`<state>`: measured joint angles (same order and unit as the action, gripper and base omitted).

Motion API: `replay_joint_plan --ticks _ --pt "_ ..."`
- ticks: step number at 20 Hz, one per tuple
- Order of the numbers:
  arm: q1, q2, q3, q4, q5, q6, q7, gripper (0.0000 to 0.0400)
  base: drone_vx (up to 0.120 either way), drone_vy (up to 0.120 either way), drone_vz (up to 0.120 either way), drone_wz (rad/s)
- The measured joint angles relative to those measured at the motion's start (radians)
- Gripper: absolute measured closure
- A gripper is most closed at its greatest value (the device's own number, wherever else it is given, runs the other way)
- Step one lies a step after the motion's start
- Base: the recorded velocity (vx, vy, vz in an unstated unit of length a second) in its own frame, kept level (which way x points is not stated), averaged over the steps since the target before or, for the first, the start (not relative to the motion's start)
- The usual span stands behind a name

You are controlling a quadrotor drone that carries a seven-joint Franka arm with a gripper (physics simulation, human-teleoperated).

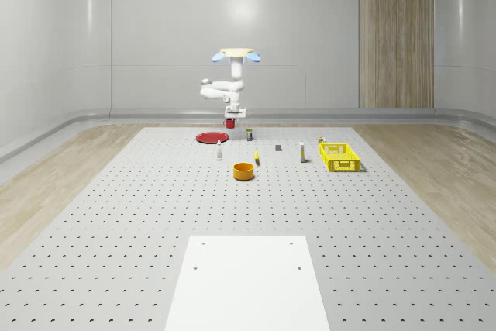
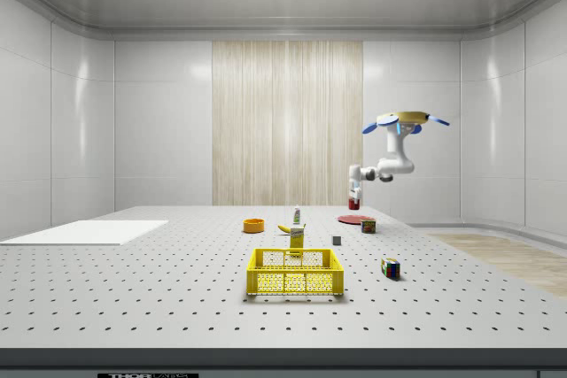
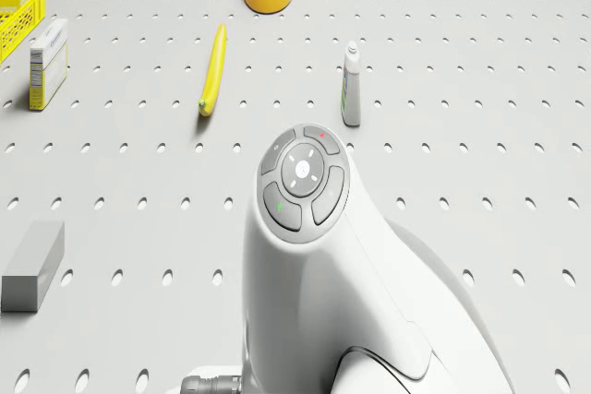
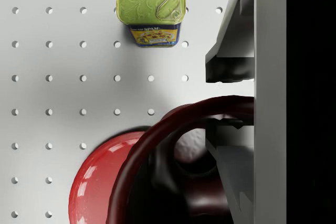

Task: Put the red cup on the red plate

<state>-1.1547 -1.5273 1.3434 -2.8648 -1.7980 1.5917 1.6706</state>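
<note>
1. Above the far end of the table (image 1: 155, 215) the drone (image 1: 235, 54) hovers; its arm (image 1: 221, 89) folds down so the gripper (image 1: 235, 114) hangs just beside the red plate (image 1: 210, 138), on the whole-scene view's right of it.
2. At the wrist, the fingers (image 4: 231, 66) straddle the wall of the red cup (image 4: 157, 166); one pad sits inside the rim and one outside, so the gripper is closed on the cup's wall and carries it clear of the table.
3. Below the cup, the plate shows off to one side; by my reading the cup is not yet centred over it; the spam tin (image 4: 151, 15) stands well apart.
4. To finish well, I would bring the cup over the plate's middle, away from its raised edge; then lower it level until the base rests flat; only then part the fingers.
5. Lifting straight up afterwards should keep the inner finger from dragging the rim and tipping the cup.
</note>
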Motion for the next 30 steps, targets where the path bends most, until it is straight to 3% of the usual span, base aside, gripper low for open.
replay_joint_plan --ticks 3,9,18,30 --pt "-0.001 -0.003 0.0 0.0 0.001 0.002 0.0 0.0301 0.0 -0.12 -0.12 0.0" --pt "-0.002 -0.007 0.001 0.0 0.003 0.007 0.001 0.0301 0.0 -0.12 -0.007 0.0" --pt "-0.003 -0.014 0.002 0.001 0.006 0.013 0.003 0.0301 -0.116 -0.12 0.0 0.0" --pt "-0.005 -0.021 0.003 0.001 0.008 0.02 0.004 0.0301 0.0 -0.083 0.0 0.0"
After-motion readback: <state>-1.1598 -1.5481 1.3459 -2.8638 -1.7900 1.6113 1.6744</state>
